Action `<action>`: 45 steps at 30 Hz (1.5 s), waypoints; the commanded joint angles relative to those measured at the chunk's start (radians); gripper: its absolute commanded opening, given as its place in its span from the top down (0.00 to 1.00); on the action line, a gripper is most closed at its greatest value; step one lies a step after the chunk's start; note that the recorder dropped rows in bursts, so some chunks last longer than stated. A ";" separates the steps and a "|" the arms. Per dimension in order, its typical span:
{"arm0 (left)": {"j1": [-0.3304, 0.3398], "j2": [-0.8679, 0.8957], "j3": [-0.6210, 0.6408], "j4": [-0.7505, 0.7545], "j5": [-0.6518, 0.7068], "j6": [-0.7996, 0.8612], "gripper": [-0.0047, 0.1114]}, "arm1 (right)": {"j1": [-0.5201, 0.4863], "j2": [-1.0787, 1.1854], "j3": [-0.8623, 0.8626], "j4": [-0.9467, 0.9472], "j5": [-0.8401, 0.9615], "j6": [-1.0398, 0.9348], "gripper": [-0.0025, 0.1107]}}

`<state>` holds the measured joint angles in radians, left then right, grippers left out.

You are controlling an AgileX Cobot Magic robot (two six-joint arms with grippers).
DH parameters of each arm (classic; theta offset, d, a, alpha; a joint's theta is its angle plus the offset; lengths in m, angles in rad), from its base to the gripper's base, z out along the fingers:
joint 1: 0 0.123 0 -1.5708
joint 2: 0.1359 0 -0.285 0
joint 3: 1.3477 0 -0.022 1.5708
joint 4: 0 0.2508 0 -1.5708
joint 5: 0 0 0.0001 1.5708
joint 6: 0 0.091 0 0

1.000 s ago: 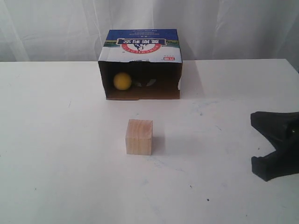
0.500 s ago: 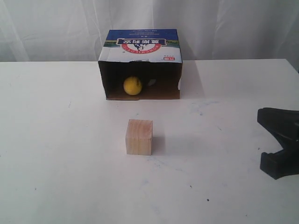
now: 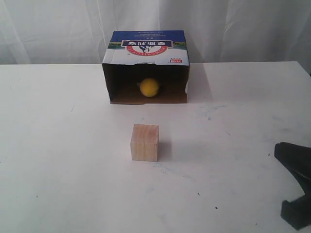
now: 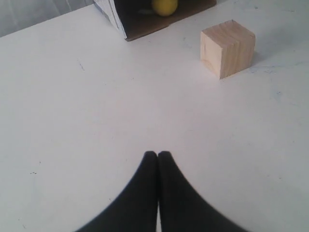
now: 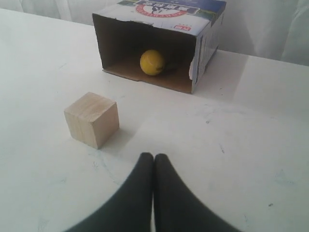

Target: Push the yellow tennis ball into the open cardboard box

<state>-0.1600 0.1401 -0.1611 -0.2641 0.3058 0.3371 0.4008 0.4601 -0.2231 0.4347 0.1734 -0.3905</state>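
The yellow tennis ball (image 3: pixel 149 87) lies inside the open cardboard box (image 3: pixel 146 46), near the middle of its dark interior. The right wrist view shows the ball (image 5: pixel 152 62) on the box floor, just behind the mouth of the box (image 5: pixel 203 43). My right gripper (image 5: pixel 154 155) is shut on nothing, far back from the box. Its black body (image 3: pixel 296 162) shows at the bottom right corner of the exterior view. My left gripper (image 4: pixel 158 153) is shut and empty over bare table. It sees the ball (image 4: pixel 164 6) at a distance.
A pale wooden cube (image 3: pixel 145 142) stands on the white table (image 3: pixel 58 145) in front of the box mouth, a short gap away from it. It also shows as the cube (image 5: pixel 91 119) ahead of the right gripper. A white curtain hangs behind the table.
The ball has rolled from the left side of the box interior to its middle. My right gripper has drawn back towards the lower right corner, away from the box.
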 commanded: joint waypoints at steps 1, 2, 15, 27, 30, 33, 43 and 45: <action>-0.004 -0.080 0.047 0.010 0.002 -0.001 0.96 | -0.005 -0.147 0.054 -0.007 -0.004 0.003 0.98; -0.004 -0.093 0.057 0.010 0.002 -0.001 0.96 | -0.005 -0.173 0.068 -0.009 -0.004 0.003 0.98; -0.004 -0.140 0.153 0.020 0.002 -0.001 0.96 | -0.005 -0.428 0.223 -0.211 0.094 0.003 0.98; -0.004 -0.140 0.161 0.066 -0.089 -0.001 0.96 | -0.005 -0.460 0.223 -0.274 0.118 0.003 0.98; -0.004 -0.140 0.161 0.066 -0.089 -0.001 0.96 | -0.005 -0.460 0.223 -0.274 0.118 0.003 0.98; -0.004 -0.140 0.161 0.066 -0.089 -0.001 0.96 | -0.005 -0.460 0.223 -0.272 0.118 0.003 0.98; -0.004 -0.140 0.161 0.066 -0.089 -0.001 0.96 | -0.005 -0.460 0.223 -0.272 0.118 0.003 0.98; -0.004 -0.140 0.161 0.066 -0.089 -0.001 0.96 | -0.005 -0.460 0.223 -0.272 0.118 0.003 0.98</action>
<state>-0.1600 0.0049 -0.0037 -0.1912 0.2228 0.3371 0.4008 0.0053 -0.0067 0.1701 0.2971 -0.3884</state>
